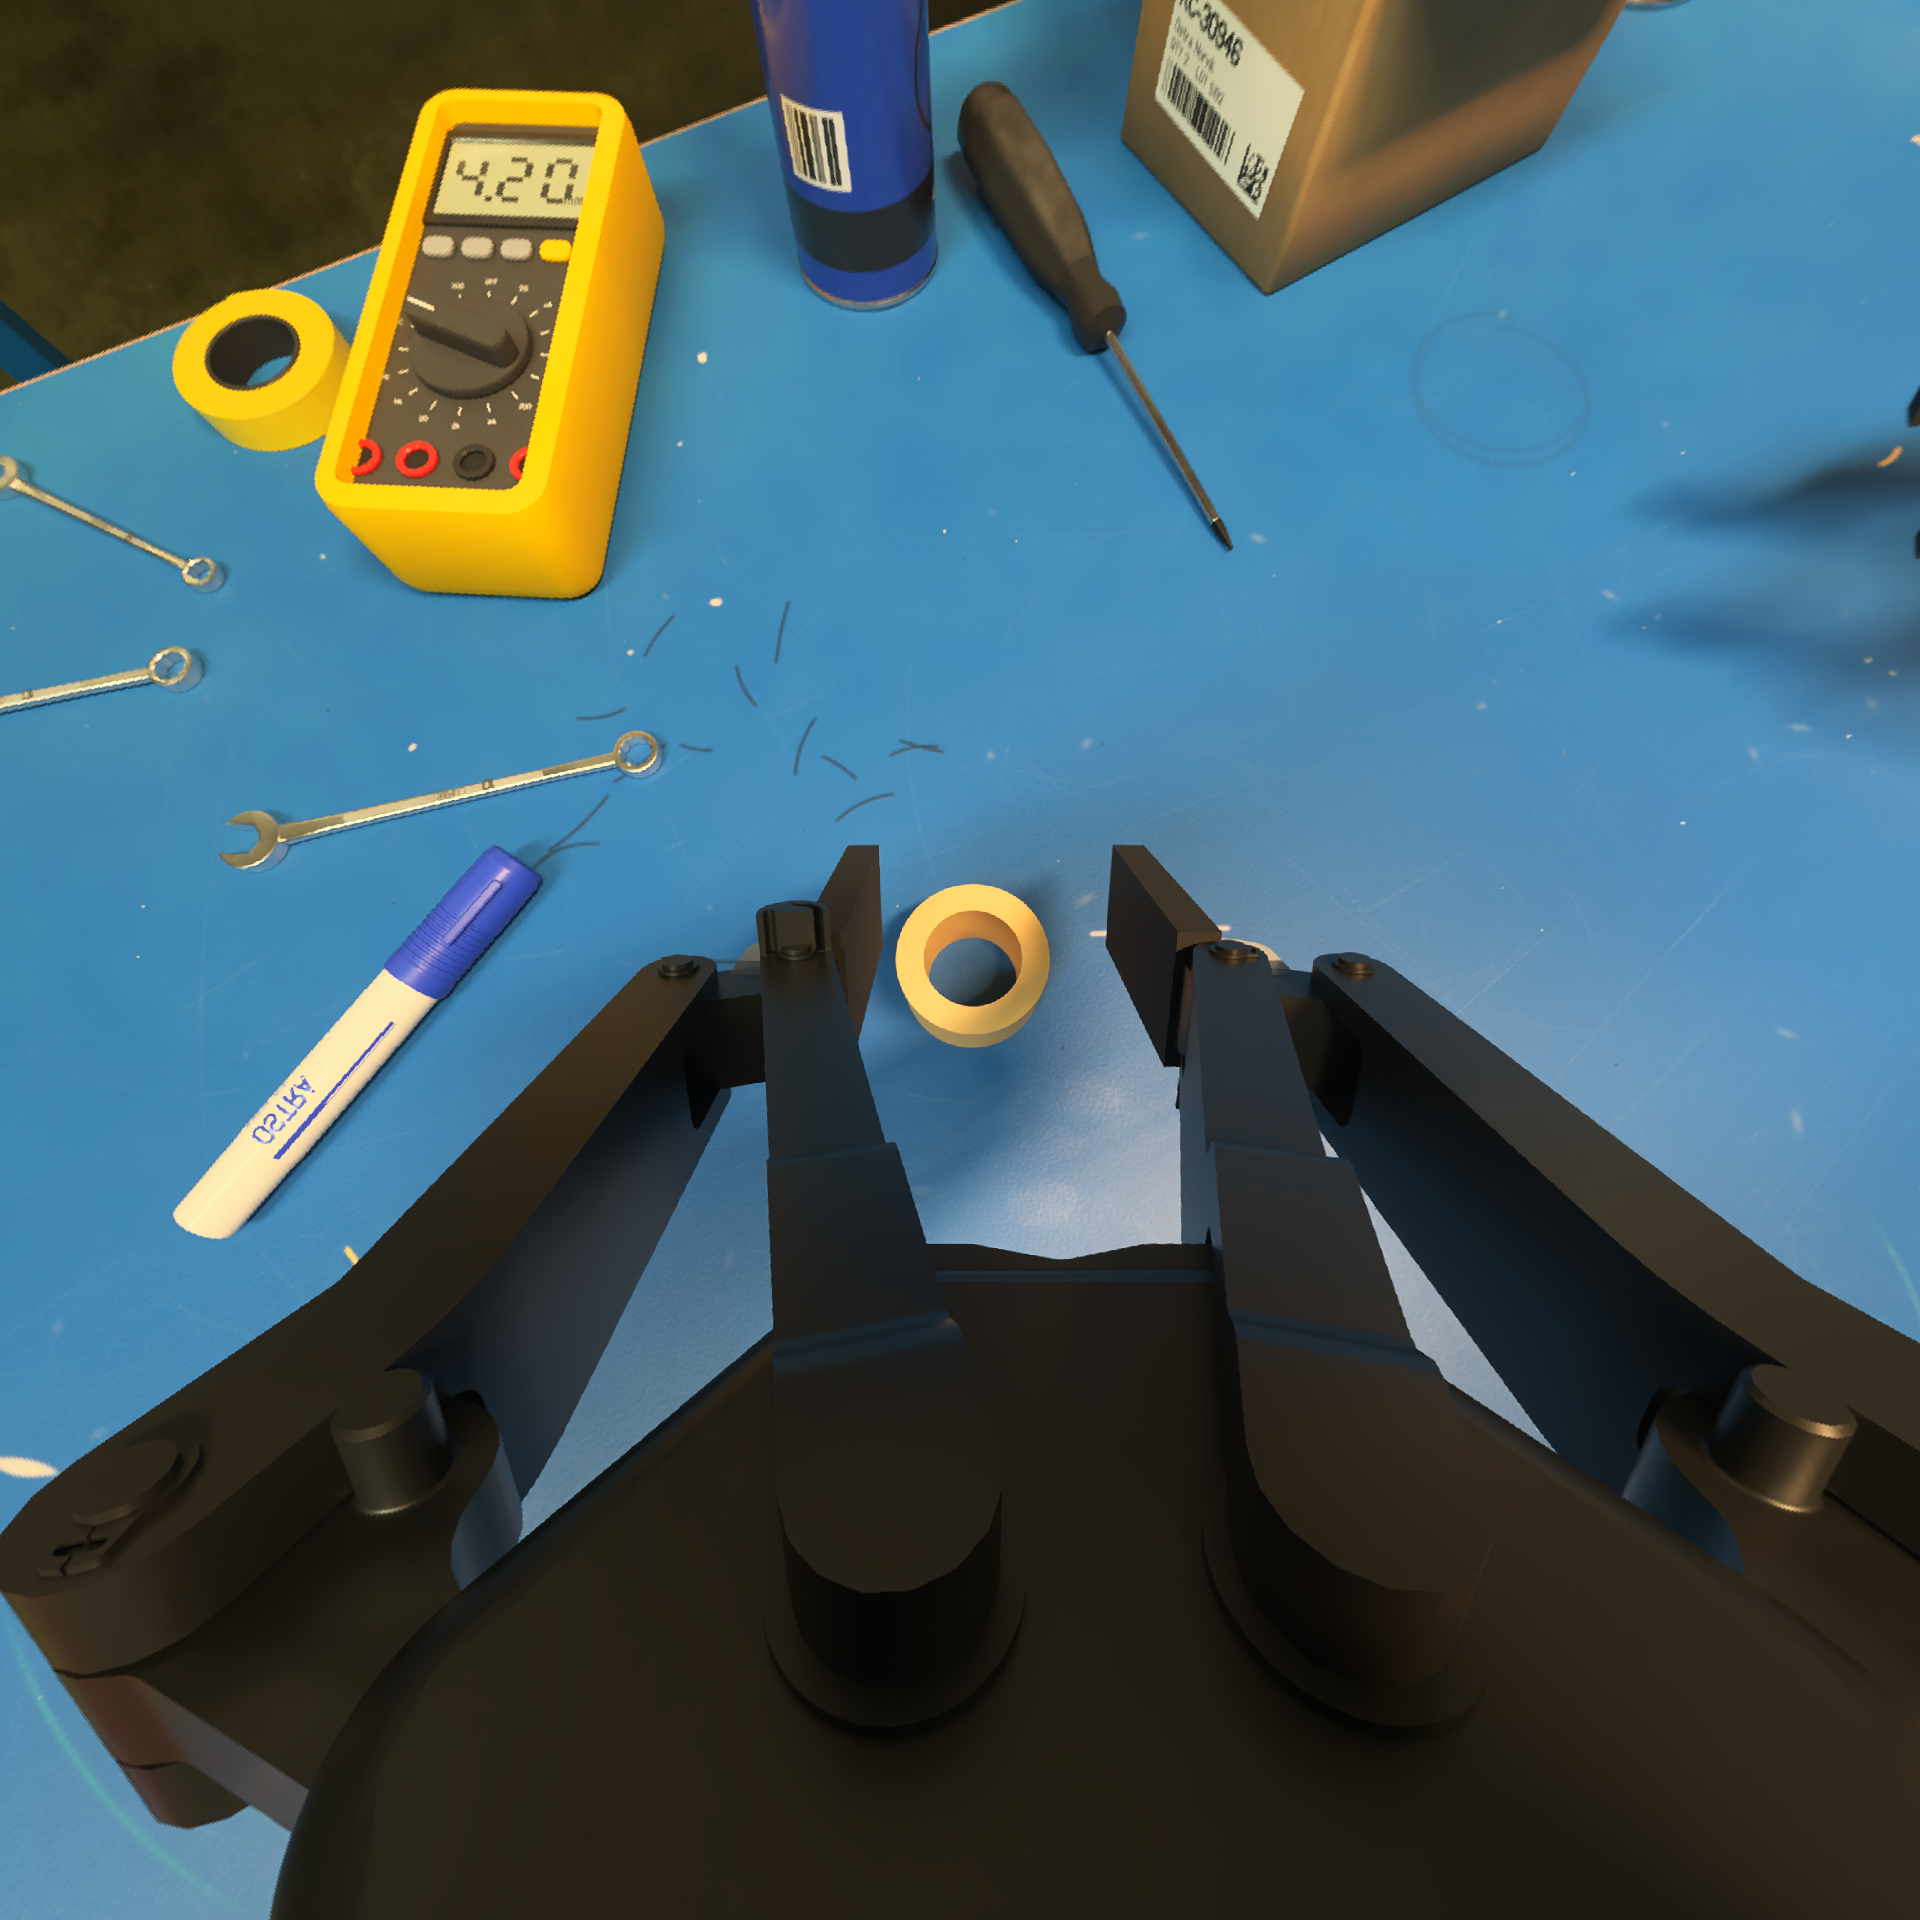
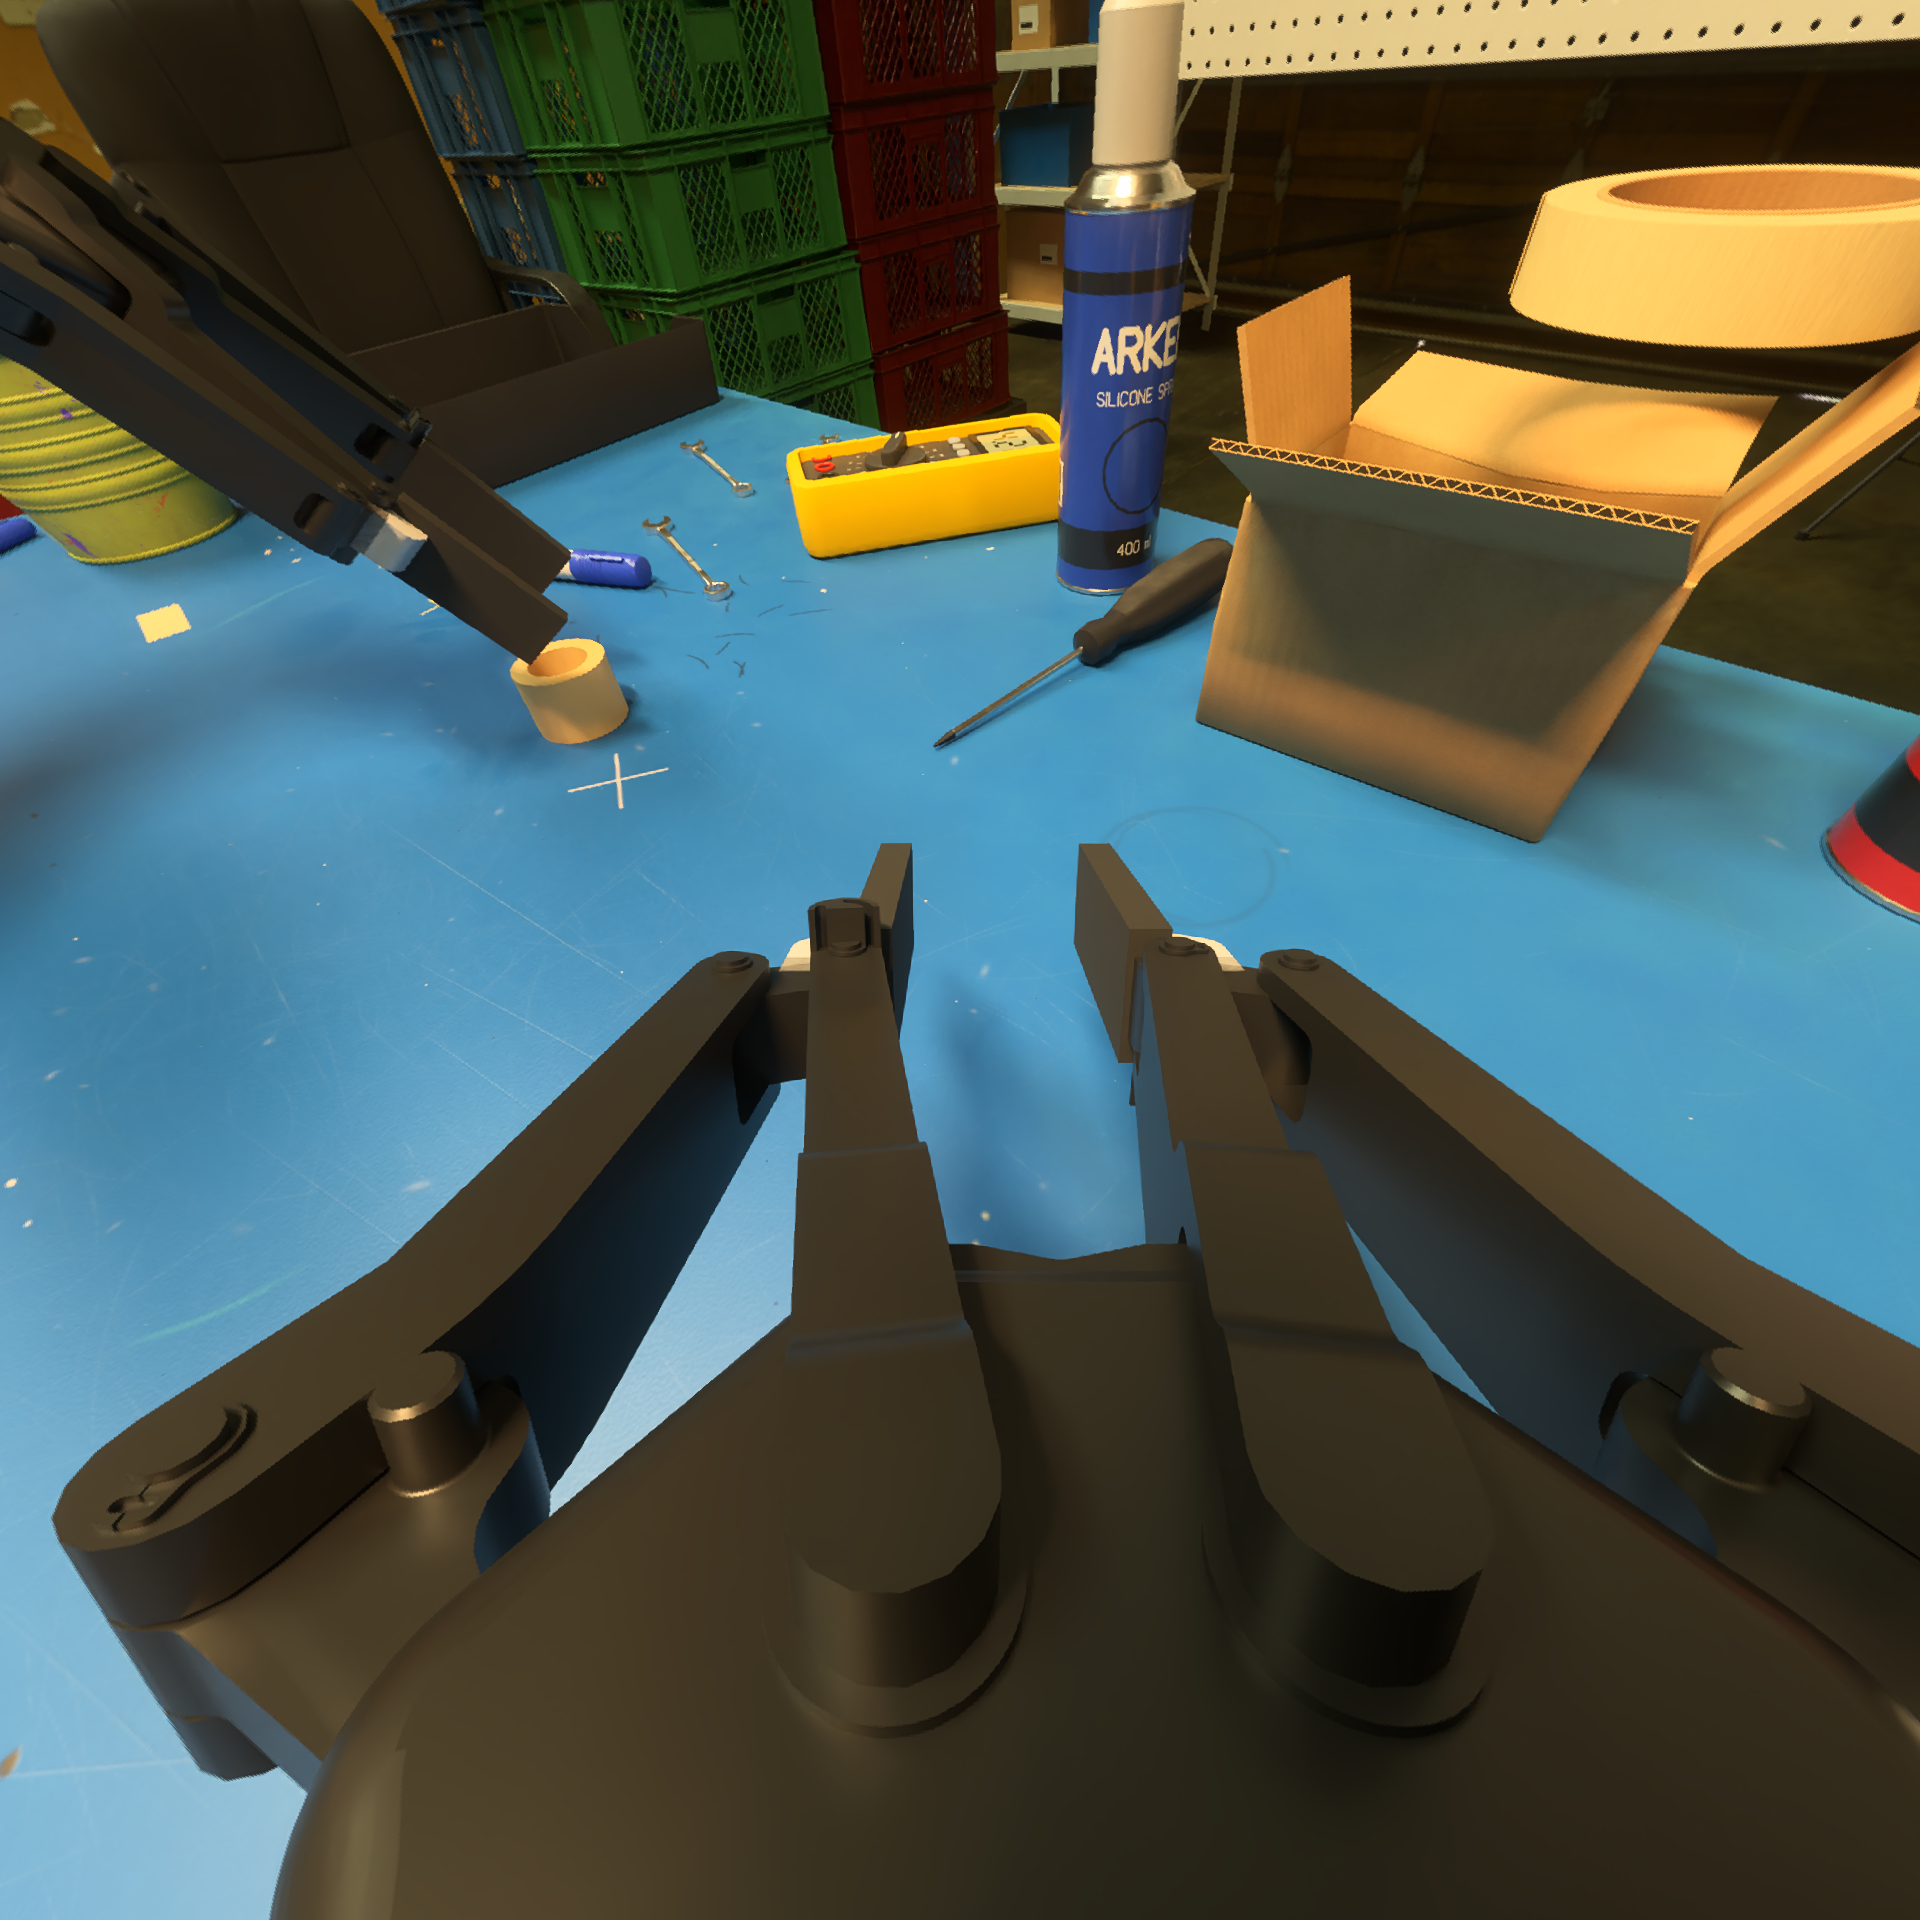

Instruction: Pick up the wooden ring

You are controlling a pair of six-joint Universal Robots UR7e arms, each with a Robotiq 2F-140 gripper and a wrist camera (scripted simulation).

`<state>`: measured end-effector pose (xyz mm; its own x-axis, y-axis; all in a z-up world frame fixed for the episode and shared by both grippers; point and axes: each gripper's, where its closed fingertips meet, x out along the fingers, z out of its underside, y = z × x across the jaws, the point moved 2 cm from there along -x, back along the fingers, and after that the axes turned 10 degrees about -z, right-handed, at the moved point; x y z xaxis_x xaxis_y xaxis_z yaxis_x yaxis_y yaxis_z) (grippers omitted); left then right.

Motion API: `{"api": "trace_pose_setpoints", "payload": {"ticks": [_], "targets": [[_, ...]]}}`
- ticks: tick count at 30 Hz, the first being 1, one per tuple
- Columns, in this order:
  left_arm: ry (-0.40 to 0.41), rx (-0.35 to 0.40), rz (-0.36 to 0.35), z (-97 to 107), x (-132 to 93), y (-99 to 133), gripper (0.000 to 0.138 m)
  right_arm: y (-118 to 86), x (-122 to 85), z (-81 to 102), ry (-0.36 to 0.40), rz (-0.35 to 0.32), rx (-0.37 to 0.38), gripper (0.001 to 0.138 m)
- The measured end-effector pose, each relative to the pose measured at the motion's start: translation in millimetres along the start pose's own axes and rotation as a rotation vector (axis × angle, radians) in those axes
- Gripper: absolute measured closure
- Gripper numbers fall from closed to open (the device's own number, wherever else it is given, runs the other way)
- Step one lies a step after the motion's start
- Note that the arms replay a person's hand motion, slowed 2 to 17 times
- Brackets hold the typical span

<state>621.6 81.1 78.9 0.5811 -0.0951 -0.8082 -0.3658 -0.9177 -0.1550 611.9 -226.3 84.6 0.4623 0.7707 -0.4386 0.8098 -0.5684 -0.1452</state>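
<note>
The wooden ring (image 1: pixel 971 902) is a small, pale, thick ring lying flat on the blue table (image 1: pixel 1351 831). In the left wrist view it sits between my left gripper's open fingers, nearer the left finger, with a gap on each side. My left gripper (image 1: pixel 994 873) holds nothing. The right wrist view shows the ring (image 2: pixel 577 707) at the far left with the left gripper (image 2: pixel 535 639) angled down over it. My right gripper (image 2: pixel 994 873) is open and empty, low over bare table, well to the right of the ring.
A yellow multimeter (image 1: pixel 488 343), yellow tape roll (image 1: pixel 260 369), blue spray can (image 1: pixel 857 156), screwdriver (image 1: pixel 1049 229) and cardboard box (image 1: pixel 1351 135) stand behind the ring. Wrenches (image 1: pixel 436 800) and a marker (image 1: pixel 353 1039) lie to its left. A large tan ring (image 2: pixel 1714 260) sits above the open box.
</note>
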Motion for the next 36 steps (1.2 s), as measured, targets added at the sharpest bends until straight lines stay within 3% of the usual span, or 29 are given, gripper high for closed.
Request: {"api": "trace_pose_setpoints", "payload": {"ticks": [22,30,36], "targets": [[-0.157,0.060,-0.060,25.8,27.4,0.2,0.084,-2.3,0.8,0.1,-0.008,0.007,-0.016,0.097],[-0.174,0.084,-0.099,30.7,35.3,-1.6,0.086,-3.0,1.5,0.7,-0.013,0.009,-0.021,0.097],[-0.154,0.090,-0.088,28.9,37.2,2.1,0.087,-3.3,1.8,1.1,-0.016,0.012,-0.026,0.097]]}}
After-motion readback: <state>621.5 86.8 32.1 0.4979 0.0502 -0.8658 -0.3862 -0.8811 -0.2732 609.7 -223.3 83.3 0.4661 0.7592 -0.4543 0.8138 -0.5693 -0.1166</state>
